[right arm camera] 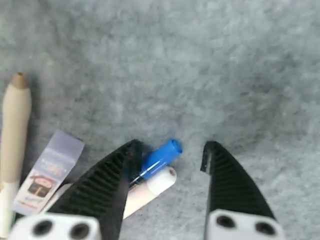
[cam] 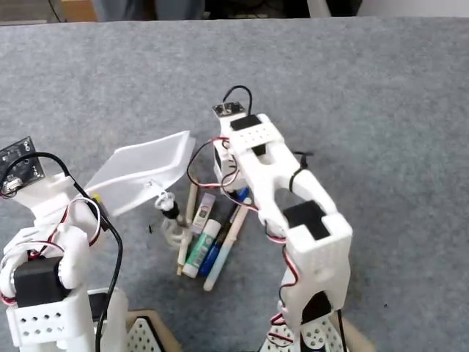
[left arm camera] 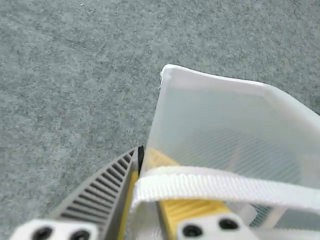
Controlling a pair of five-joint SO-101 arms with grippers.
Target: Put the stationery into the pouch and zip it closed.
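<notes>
The white mesh pouch (cam: 143,176) lies left of centre, lifted at its near corner, where my left gripper (cam: 99,200) is shut on it. In the left wrist view the grey and yellow fingers (left arm camera: 115,175) clamp the pouch (left arm camera: 225,125) by its white webbing edge. A pile of stationery lies in front of the pouch: a green-and-white tube (cam: 199,249), a blue pen (cam: 212,258), a cream pen (cam: 229,242) and a wooden pencil (cam: 189,220). My right gripper (right arm camera: 172,147) stands open low over the pile's far end. The blue pen's tip (right arm camera: 160,157) lies by one finger.
A small clear and black item (cam: 168,213) lies between pouch and pile. A labelled flat piece (right arm camera: 47,170) and a cream stick (right arm camera: 15,115) lie beside the right gripper. Grey fabric (cam: 381,103) covers the table, bare to the right and back. The arm bases stand at the front edge.
</notes>
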